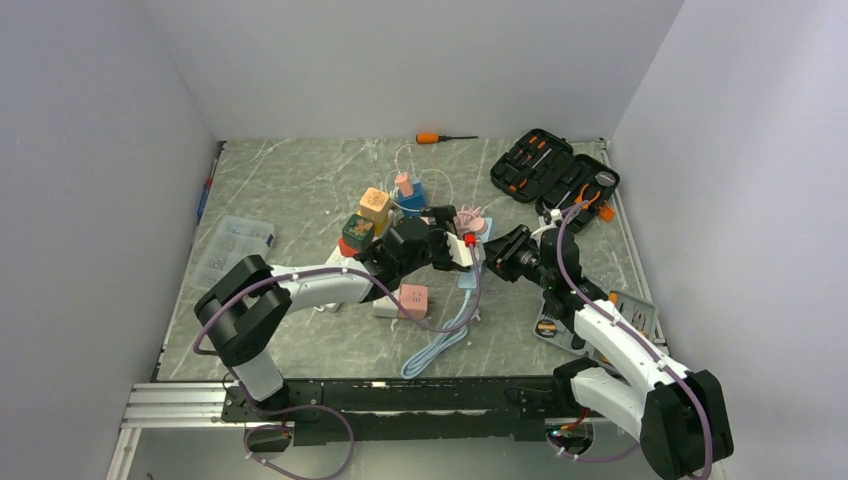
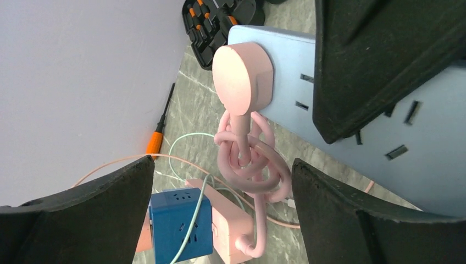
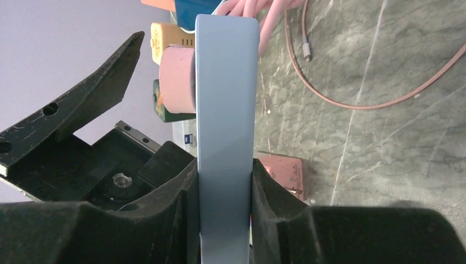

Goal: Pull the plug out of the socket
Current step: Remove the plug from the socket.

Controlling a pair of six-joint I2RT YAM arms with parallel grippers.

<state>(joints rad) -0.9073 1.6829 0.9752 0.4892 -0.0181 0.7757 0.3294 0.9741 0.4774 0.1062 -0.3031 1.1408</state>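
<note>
The socket is a light-blue power strip point(image 3: 226, 110) held on edge, and my right gripper point(image 3: 225, 192) is shut on its lower end. A round pink plug point(image 2: 242, 82) sits in the strip's face point(image 2: 357, 143); it also shows on the strip's left side point(image 3: 178, 80). Its pink cord point(image 2: 253, 159) hangs knotted below it. My left gripper point(image 2: 220, 214) is open; the plug lies ahead of its fingers point(image 2: 82, 214), not between them. From above, the left gripper point(image 1: 452, 240) and the right gripper point(image 1: 487, 255) meet at mid-table.
A blue cube socket point(image 2: 178, 225) and a pink adapter box point(image 2: 231, 225) lie under the left gripper. Stacked blocks point(image 1: 365, 225), an open tool case point(image 1: 555, 175), an orange screwdriver point(image 1: 440, 138), a clear plastic box point(image 1: 232, 245) and a pink adapter point(image 1: 412, 298) lie around.
</note>
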